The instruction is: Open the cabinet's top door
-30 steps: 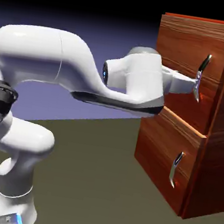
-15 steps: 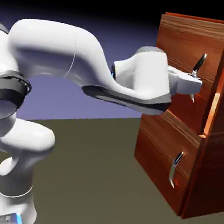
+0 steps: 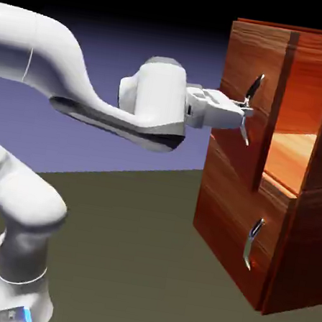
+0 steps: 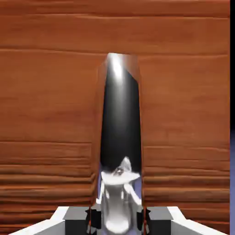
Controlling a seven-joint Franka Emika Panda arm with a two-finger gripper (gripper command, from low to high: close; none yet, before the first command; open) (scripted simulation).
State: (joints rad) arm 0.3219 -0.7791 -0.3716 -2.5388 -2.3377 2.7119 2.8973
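Note:
The reddish-brown cabinet (image 3: 305,236) stands at the exterior view's right. Its top door (image 3: 244,60) stands pulled out from the front, and the lit wooden interior (image 3: 291,158) shows behind it. My gripper (image 3: 242,112) is shut on the top door's curved silver handle (image 3: 253,87), with the white arm reaching in from the left. In the hand view the handle (image 4: 120,119) rises large and dark between my grey fingertips (image 4: 78,220), and the gripper (image 4: 118,216) clamps its lower part. The door's wood grain (image 4: 50,92) fills the background.
The shorter lower door (image 3: 230,203) is closed, and its small silver handle (image 3: 252,243) is untouched. The cabinet rests on a dark olive floor (image 3: 141,263). The robot's base (image 3: 13,294) stands at the lower left.
The jaws closed on the handle and the hand moved back to the left. The top door came out with it, from shut to well open, uncovering the interior.

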